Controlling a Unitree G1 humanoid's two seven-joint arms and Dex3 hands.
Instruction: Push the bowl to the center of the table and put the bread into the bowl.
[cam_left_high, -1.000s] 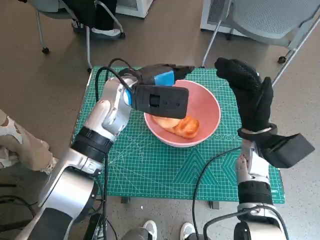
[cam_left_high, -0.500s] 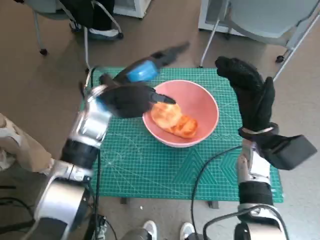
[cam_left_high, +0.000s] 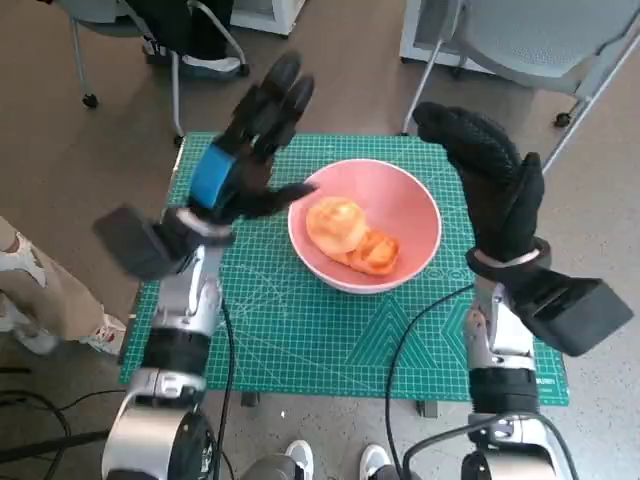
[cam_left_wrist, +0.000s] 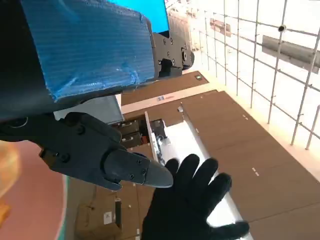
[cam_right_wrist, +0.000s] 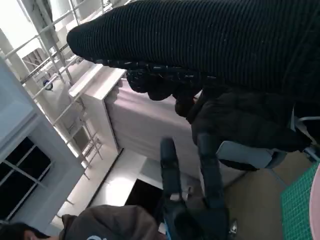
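Note:
A pink bowl sits near the middle of the green cutting mat, holding the golden bread. My left hand is raised left of the bowl, fingers spread and pointing up, holding nothing. My right hand stands upright at the bowl's right rim side, fingers apart, empty. The left wrist view shows my taped left hand, a sliver of bread and the gloved right hand opposite. The right wrist view shows the glove and the left hand's fingers beyond.
Chair legs and a seated person's feet are beyond the table's far edge. A grey chair stands at the back right. A person's leg and shoe are at the left. A person's head shows in the right wrist view.
My left hand has lifted off the bowl and swung up and left, its fingers still open; the bread stays in the bowl. The right hand has barely moved.

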